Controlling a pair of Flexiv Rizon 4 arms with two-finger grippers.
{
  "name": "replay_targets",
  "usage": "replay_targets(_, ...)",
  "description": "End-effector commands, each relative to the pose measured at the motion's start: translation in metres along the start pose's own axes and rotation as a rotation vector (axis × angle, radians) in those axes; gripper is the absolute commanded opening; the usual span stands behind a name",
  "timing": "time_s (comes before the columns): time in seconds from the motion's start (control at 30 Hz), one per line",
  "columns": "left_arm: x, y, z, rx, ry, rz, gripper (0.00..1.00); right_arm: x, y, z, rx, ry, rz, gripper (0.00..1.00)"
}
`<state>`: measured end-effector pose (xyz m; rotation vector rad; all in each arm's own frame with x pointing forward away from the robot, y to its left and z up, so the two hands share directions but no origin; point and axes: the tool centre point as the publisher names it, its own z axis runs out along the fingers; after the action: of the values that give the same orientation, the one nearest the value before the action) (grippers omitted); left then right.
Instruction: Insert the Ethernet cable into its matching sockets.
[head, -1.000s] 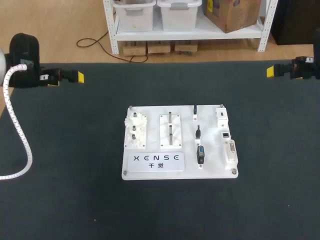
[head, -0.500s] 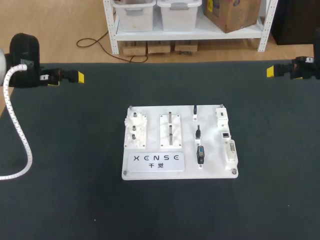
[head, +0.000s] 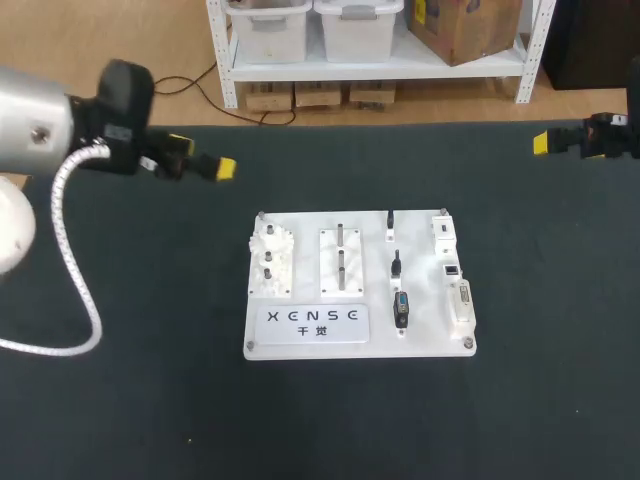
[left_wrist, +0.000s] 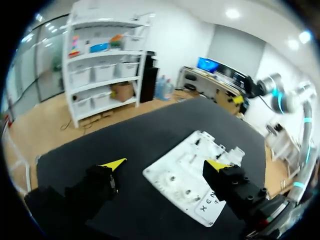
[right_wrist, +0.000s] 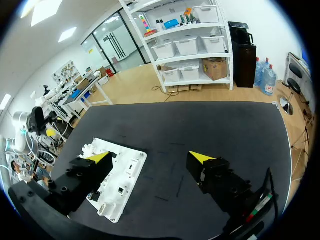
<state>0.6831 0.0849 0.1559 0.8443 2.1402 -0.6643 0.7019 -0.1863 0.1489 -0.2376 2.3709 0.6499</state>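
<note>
In the middle of the dark cloth-covered table (head: 120, 380) lies a white rectangular plastic board (head: 300, 345), and the task's things sit on its right half: a column of short black cable pieces (head: 397, 266), laid end to end with their long axis running from the board's far edge toward its near edge, and just beside them a row of white connector blocks, among them a small dark square socket (head: 452, 270). I judge this socket the likeliest match for an Ethernet plug. The left gripper (head: 222, 168) hangs over the table off the board's far left corner, its jaws spread wide and holding nothing. In its own wrist view (left_wrist: 165, 164) the board lies ahead of and below the open fingers. The right gripper (head: 541, 142) sits at the table's far right edge, well apart from the board, jaws likewise wide open and empty (right_wrist: 150, 156). The left gripper is nearer the board's rim, yet the cable column is on the side away from it, so neither arm is clearly closer to the cable itself. The plugs are too small to make out, so I cannot tell which black piece is the Ethernet cable or whether any end is already seated. In both wrist views a finger covers part of the board.
</note>
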Motion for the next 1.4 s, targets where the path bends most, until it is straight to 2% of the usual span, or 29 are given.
replay_targets(0.03,0.009,-0.018,0.012,0.335,-0.191,0.386,1.0,0.0,0.001,-0.001,0.003,0.0,0.0,1.0)
replay_targets(0.27,0.02,-0.057,0.031,0.432,-0.195,0.533,1.0,0.0,0.001,-0.001,0.003,0.0,0.0,1.0)
replay_targets(0.5,0.031,-0.085,0.045,0.467,-0.19,0.569,1.0,0.0,0.001,-0.001,0.003,0.0,0.0,1.0)
replay_targets(0.6,0.036,-0.088,0.051,0.483,-0.177,0.567,1.0,0.0,0.001,-0.001,0.003,0.0,0.0,1.0)
replay_targets(0.97,0.055,-0.094,0.059,0.455,-0.14,0.542,1.0,0.0,0.001,-0.001,0.003,0.0,0.0,1.0)
replay_targets(1.3,0.057,-0.095,0.059,0.431,-0.121,0.544,1.0,0.0,0.001,-0.001,0.003,0.0,0.0,1.0)
replay_targets(1.37,0.057,-0.095,0.059,0.431,-0.121,0.544,1.0,-0.003,0.006,0.002,0.049,0.064,-0.045,1.0)
replay_targets(1.4,0.057,-0.095,0.059,0.431,-0.121,0.544,1.0,-0.005,0.012,0.003,0.064,0.056,-0.067,1.0)
